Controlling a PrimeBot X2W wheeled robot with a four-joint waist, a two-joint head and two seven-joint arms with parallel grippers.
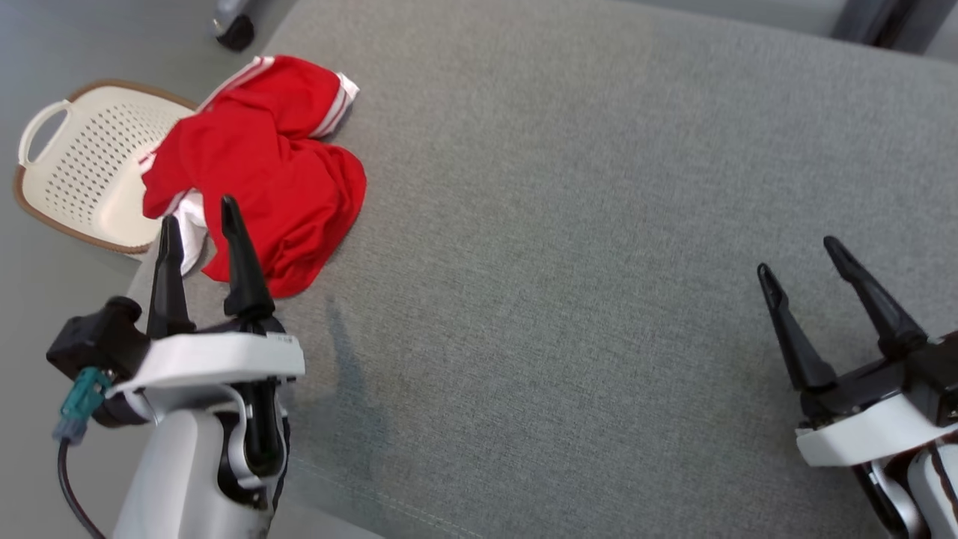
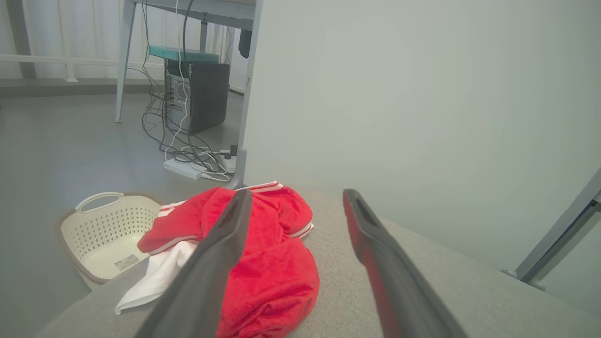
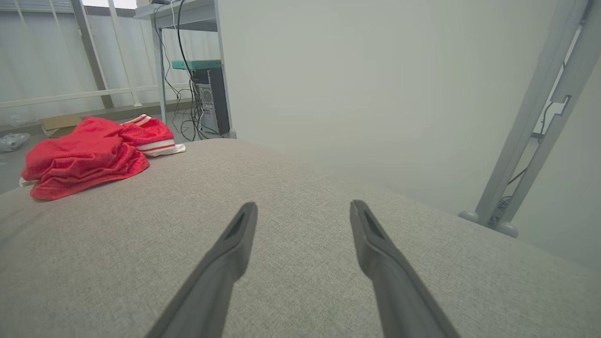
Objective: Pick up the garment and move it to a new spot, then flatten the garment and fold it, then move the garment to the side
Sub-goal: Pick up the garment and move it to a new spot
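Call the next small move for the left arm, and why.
Probably ease the left gripper forward and down onto the near edge of the garment. Its jaws stand open and empty, aimed at the crumpled red garment, which lies bunched at a corner of the cushion beside the basket. The right gripper, also open, is far off across the cushion.

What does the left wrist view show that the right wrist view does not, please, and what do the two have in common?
Left wrist view, of the two: the white perforated basket on the floor, and the open left hand pointing at the garment. Right wrist view, of the two: the open right hand above bare grey cushion, far from the garment. Shared: the crumpled red garment with white stripes lying on the cushion, and the dark computer tower on the floor beyond it.
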